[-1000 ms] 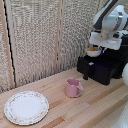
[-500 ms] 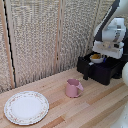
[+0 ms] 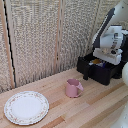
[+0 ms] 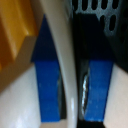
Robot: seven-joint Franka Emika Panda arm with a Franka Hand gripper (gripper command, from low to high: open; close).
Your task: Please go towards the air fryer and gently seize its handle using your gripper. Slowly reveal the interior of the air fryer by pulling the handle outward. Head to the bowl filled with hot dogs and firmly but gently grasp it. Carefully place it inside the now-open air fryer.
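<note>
Gripper (image 3: 102, 62) over open fryer (image 3: 102, 70) drawer, blue fingers (image 4: 49, 80) clamped on bowl (image 4: 62, 55) rim; hot dogs (image 4: 15, 30) inside.

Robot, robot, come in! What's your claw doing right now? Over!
Claw shut on bowl rim, over open air fryer drawer. Hot dogs in bowl. Pink cup, plate off to the side, nothing blocking.

Air fryer (image 3: 102, 70) at right edge, drawer pulled open, gripper (image 3: 106, 59) low over it. Pink cup (image 3: 73, 88) centre. Patterned plate (image 3: 26, 106) lower left on wooden table (image 3: 95, 107).
</note>
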